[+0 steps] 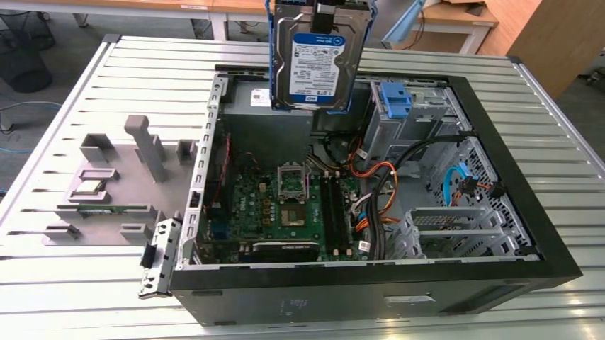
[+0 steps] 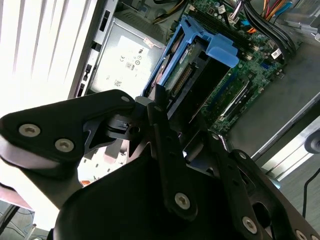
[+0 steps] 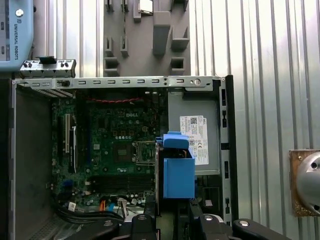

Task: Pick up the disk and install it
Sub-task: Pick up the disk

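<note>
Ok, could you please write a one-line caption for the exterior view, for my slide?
The pincer holds the disk upright above the open computer case on a slatted metal table.

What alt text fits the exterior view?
The disk, held upright by the gripper, hangs over an open case lying on a slatted table. A grey fixture sits to the exterior view's left of it.

Slatted metal table (image 1: 142, 57) — holds open computer case (image 1: 378, 287), grey fixture plate (image 1: 123, 193).
</note>
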{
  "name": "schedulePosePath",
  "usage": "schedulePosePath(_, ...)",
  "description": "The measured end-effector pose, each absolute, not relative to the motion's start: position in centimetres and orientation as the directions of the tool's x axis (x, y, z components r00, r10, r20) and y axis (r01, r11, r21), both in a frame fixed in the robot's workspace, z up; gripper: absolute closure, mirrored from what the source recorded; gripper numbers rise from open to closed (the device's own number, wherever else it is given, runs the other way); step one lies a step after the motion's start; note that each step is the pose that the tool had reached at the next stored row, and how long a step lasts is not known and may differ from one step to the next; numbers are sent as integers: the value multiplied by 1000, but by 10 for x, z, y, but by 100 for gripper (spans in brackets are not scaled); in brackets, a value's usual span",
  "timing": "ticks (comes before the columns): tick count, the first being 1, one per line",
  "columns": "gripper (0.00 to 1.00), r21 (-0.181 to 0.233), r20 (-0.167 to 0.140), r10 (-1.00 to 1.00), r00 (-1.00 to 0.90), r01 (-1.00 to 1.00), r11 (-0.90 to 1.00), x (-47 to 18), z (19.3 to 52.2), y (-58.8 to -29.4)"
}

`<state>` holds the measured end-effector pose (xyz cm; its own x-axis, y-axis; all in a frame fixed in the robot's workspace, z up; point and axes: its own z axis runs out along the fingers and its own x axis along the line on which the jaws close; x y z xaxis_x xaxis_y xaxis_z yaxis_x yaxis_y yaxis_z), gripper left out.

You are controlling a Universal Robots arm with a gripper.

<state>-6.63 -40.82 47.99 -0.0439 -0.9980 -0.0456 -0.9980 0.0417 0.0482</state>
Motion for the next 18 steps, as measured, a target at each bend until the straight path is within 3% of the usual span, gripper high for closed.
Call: schedulePosePath(18,65,48,-46,-998,-44,-998,42,-66,480,-414)
